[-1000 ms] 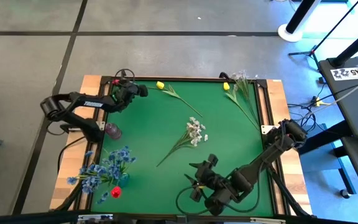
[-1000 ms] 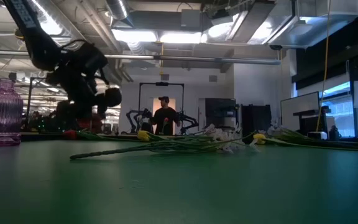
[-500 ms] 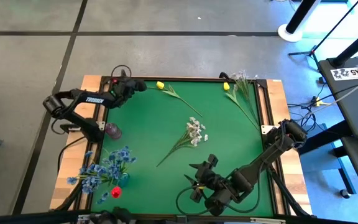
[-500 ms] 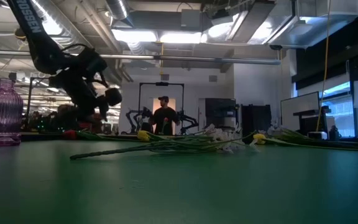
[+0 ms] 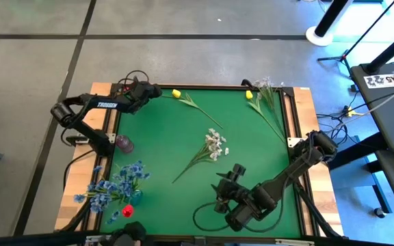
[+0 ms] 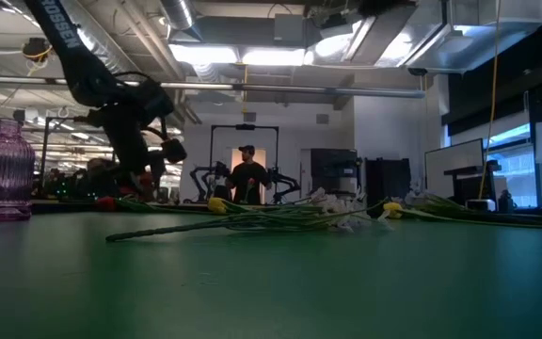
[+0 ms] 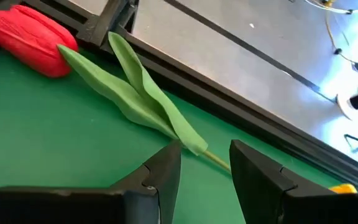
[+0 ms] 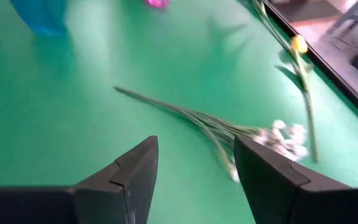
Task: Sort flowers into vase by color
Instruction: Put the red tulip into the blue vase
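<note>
Few flowers are sorted; blue ones (image 5: 115, 186) sit vased at 8 o'clock. Left gripper (image 7: 204, 163) is unclenched over a red tulip's (image 7: 31, 40) stem at 11; right gripper (image 5: 226, 186) moves unclenched

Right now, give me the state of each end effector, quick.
Left end effector: open, empty, fingers either side of the red tulip's stem.
Right end effector: open, empty, above the mat facing the white flowers.
</note>
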Robot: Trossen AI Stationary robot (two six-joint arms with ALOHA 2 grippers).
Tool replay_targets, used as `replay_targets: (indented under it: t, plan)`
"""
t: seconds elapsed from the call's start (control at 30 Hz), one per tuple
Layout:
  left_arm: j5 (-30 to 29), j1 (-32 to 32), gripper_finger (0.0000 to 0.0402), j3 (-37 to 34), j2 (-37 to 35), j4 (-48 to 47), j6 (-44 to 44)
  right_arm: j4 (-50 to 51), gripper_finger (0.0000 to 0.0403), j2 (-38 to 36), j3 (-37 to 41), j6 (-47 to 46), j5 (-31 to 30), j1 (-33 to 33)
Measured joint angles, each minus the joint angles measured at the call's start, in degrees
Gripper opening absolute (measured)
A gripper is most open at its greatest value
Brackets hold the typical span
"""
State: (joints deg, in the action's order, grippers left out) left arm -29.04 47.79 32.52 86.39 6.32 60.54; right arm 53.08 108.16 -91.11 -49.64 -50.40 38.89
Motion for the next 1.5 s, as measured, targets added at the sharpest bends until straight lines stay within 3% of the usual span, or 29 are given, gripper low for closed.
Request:
replay_targets:
  t: [0.2,0.43,0.5,0.67,0.73,0.9,1.13,1.33,1.5]
  plan:
    - [-0.15,-0.31,0.0133,0.83,2.01,-2.08,5.07,4.82,0.0209,0.00,0.58,6.25,4.97,-4.88]
    - [0.25,-1.32,0.0133,6.54,8.35,-10.28,7.12,-4.85,0.0209,0.04,4.57,28.56,12.61,-12.28]
    - [-0.83,-1.94,0.0133,7.45,9.71,-11.16,8.28,-11.14,0.0209,-0.14,6.44,36.17,17.52,-15.15]
    - [-2.08,-2.40,0.0133,7.99,10.66,-11.97,12.91,-23.98,0.0209,-0.82,11.21,50.15,36.99,-22.77]
    - [-1.76,-1.92,0.0133,7.73,10.61,-12.02,13.79,-26.03,0.0209,-0.92,12.33,52.86,40.12,-25.24]
    - [-1.60,-1.51,0.0117,6.86,10.53,-12.26,14.74,-26.51,0.0209,-0.95,13.33,57.85,40.97,-29.60]
    - [-1.33,-1.52,0.0009,6.63,10.61,-14.10,12.08,-31.75,0.0209,-5.93,13.33,62.67,44.44,-32.89]
    - [-0.78,-6.63,0.0002,6.34,8.35,-17.66,3.13,-32.47,0.0209,-12.36,13.90,64.53,46.81,-36.25]
    - [2.40,-14.36,0.0001,6.26,3.79,-19.48,1.72,-35.57,0.0209,-17.69,19.44,63.43,46.35,-40.08]
